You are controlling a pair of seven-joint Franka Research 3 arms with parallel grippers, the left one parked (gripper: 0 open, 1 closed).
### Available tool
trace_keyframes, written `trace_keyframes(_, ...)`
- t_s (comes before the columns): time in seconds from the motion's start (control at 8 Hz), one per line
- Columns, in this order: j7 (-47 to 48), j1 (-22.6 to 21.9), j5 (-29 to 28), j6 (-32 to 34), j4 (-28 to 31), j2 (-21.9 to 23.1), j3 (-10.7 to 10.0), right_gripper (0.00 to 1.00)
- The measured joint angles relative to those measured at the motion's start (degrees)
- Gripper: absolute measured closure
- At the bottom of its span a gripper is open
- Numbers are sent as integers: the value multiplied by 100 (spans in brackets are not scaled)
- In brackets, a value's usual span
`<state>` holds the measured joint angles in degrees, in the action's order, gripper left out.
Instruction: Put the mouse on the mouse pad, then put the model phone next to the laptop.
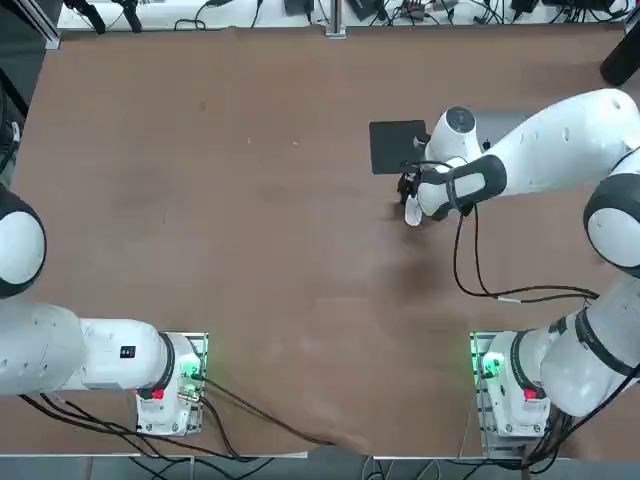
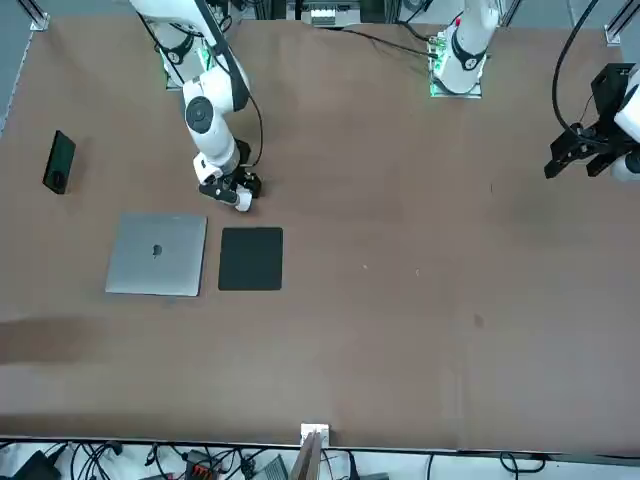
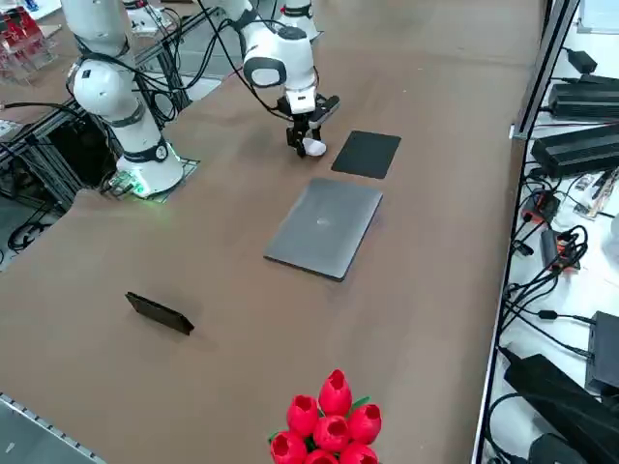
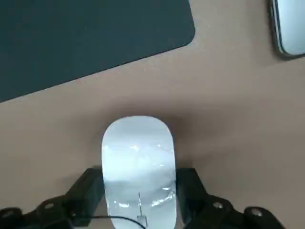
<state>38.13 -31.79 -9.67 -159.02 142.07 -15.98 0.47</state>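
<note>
The white mouse (image 4: pixel 138 162) sits between my right gripper's (image 4: pixel 139 191) two black fingers (image 4: pixel 88 188), which press on its sides just short of the black mouse pad (image 4: pixel 86 33). From across the table, the mouse (image 2: pixel 243 200) is under the gripper (image 2: pixel 238 188), behind the pad (image 2: pixel 250 258). The silver laptop (image 2: pixel 157 254) lies beside the pad, and the dark phone (image 2: pixel 59 162) lies apart, near the table edge. From overhead, the mouse (image 1: pixel 412 213) pokes out below the wrist, next to the pad (image 1: pixel 397 146); my arm hides the laptop there.
A bunch of red tulips (image 3: pixel 329 420) stands at the table's near edge in the side view, nearer than the phone (image 3: pixel 160 313) and laptop (image 3: pixel 324 227). Cables and black boxes (image 3: pixel 580 106) line a white surface past the table's edge.
</note>
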Motion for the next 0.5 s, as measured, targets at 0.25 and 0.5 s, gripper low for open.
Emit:
trace_keyframes(0.25,1,0,0,-2,-32,17,-3,22)
trace_keyframes(0.5,-27,2,9,102,-294,73,-32,22)
